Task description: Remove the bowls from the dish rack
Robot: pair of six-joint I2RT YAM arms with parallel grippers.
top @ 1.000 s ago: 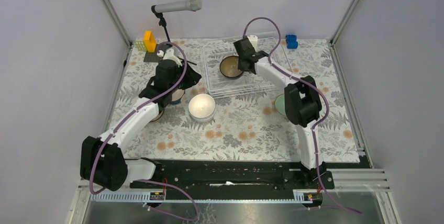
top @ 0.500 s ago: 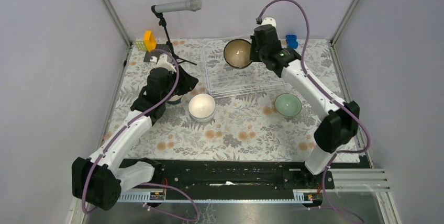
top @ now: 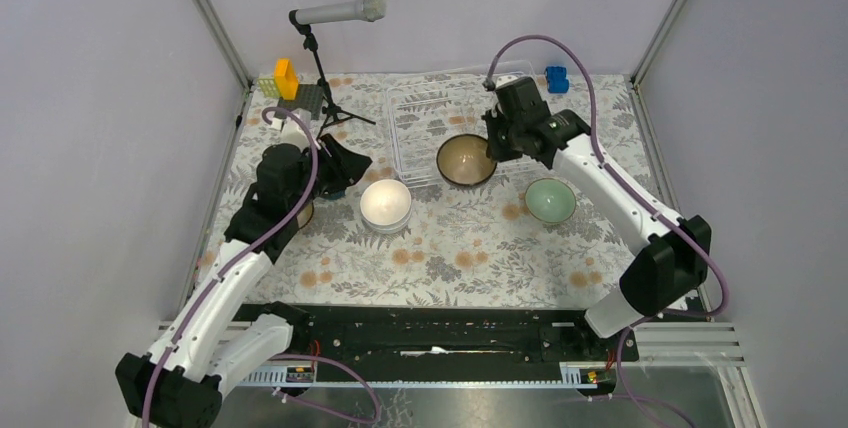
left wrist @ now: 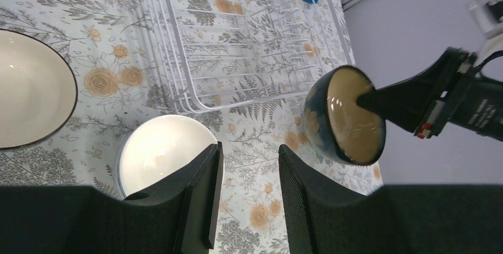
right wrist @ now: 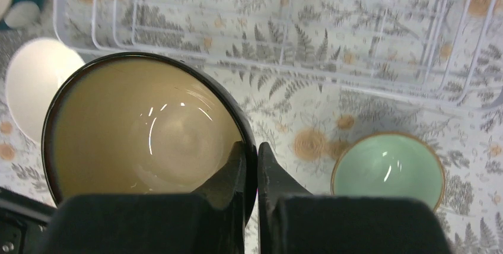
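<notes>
We pinch the dark brown bowl [top: 466, 159] by its rim in our right gripper [right wrist: 252, 150], aloft at the dish rack [top: 400, 148]'s near edge, left gripper [left wrist: 249, 153] parted and empty; the rack looks bare, so only setting it down remains.

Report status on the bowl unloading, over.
Left claw open, empty. Right claw shut on rim of brown bowl, aloft by near edge of rack. Rack shows no bowls. Green bowl sits close by.

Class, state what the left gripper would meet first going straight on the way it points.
Probably the near edge of the dish rack, passing beside the white bowl; depth is unclear.
</notes>
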